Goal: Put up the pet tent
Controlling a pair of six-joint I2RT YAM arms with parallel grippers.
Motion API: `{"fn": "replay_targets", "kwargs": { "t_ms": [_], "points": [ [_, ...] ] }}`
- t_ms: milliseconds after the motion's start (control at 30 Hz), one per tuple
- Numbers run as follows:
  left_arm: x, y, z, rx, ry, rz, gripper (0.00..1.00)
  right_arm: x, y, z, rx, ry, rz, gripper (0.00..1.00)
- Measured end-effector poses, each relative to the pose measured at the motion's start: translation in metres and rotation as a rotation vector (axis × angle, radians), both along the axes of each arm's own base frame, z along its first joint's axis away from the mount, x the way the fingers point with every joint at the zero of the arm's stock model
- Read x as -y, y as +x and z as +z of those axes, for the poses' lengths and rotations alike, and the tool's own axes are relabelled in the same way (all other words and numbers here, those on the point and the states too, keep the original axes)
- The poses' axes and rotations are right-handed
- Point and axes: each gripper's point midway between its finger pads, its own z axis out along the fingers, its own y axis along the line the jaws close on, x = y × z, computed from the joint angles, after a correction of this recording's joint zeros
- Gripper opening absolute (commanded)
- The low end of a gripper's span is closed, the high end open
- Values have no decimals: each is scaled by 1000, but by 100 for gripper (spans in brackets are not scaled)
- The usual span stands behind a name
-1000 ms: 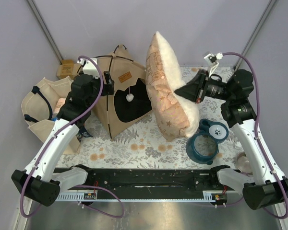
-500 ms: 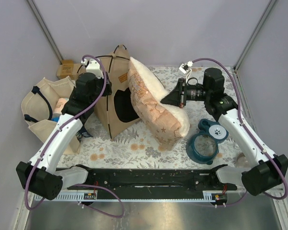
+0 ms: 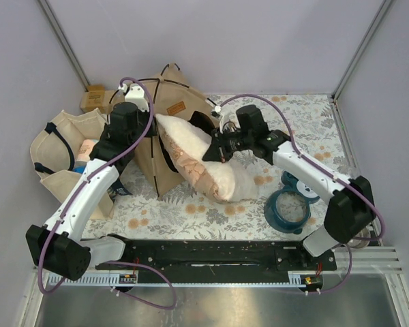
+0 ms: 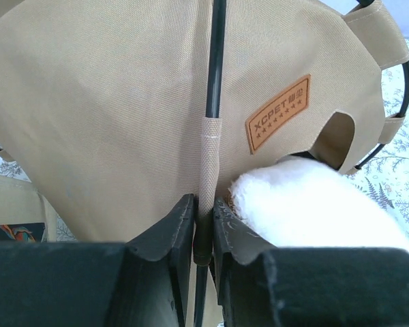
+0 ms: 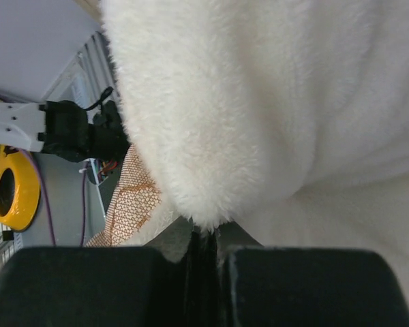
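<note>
The tan pet tent stands at the back left, and its brown label patch shows in the left wrist view. My left gripper is at the tent's front corner. Its jaws are shut on the dark pole in its canvas sleeve. The cream fluffy pillow lies tilted, its upper end in front of the tent's dark opening. My right gripper is shut on the pillow's edge; in the right wrist view the white fur bulges over the pinched fingers.
A beige tote bag slumps at the far left beside my left arm. A small cardboard box sits behind it. A blue ring and a blue paw-print lid lie under my right forearm.
My right arm swung left, carrying the pillow from upright at the middle to in front of the tent's opening. My left gripper closed onto the tent's pole.
</note>
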Motion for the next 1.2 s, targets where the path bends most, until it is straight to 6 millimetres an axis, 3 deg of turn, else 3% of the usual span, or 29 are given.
{"fn": "replay_targets", "kwargs": {
  "t_ms": [200, 500, 667, 867, 1100, 1200],
  "points": [
    [1, 0, 0, -2, -5, -9, 19, -14, 18, -62, -113, -117, -75, 0],
    [3, -1, -1, -5, -11, -26, 20, -41, 39, -102, -231, -208, -272, 0],
    [3, 0, -1, -6, -12, -28, 22, -39, 52, -127, -336, -255, -432, 0],
    [5, -1, -1, -8, -16, -39, 22, -34, 64, -130, -371, -262, -562, 0],
    [8, -2, -1, -10, -22, -55, 24, -45, 80, -118, -408, -174, -661, 0],
    [9, -2, -1, -10, -23, -57, 25, -60, 91, -101, -390, -127, -657, 18]
  ]
}}
